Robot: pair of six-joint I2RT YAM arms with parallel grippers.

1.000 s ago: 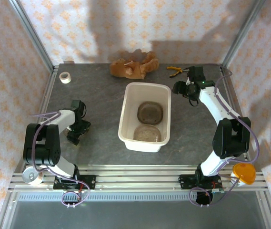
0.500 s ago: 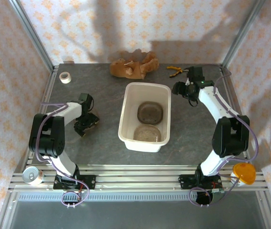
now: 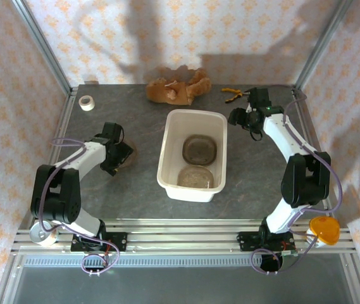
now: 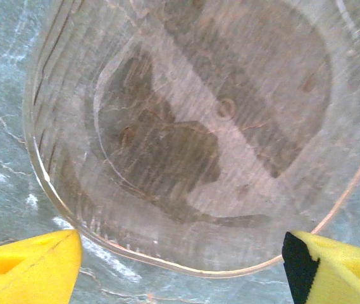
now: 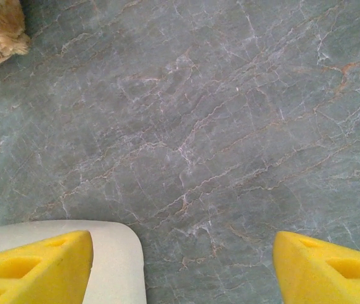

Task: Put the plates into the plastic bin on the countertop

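Note:
A transparent, brown-tinted plate (image 4: 205,126) lies flat on the dark grey countertop (image 3: 135,190), left of the plastic bin (image 3: 165,152). In the top view only its right edge (image 3: 132,152) peeks out from under my left gripper (image 3: 120,156). That gripper (image 4: 180,269) is open, its yellow fingers (image 4: 28,266) on either side of the plate's near rim without touching it. Two more plates (image 3: 199,149) (image 3: 195,177) lie inside the bin. My right gripper (image 3: 243,119) hangs open over bare countertop by the bin's far right corner (image 5: 119,259), holding nothing.
A tan plush toy (image 3: 176,87) and yellow-handled pliers (image 3: 233,94) lie at the back of the countertop. A white tape roll (image 3: 86,102) sits at the back left. A can (image 3: 40,233) and an orange object (image 3: 324,229) rest on the front rails.
My left arm has swung right and forward toward the bin, bringing its gripper over the plate on the countertop. The right arm has stayed put.

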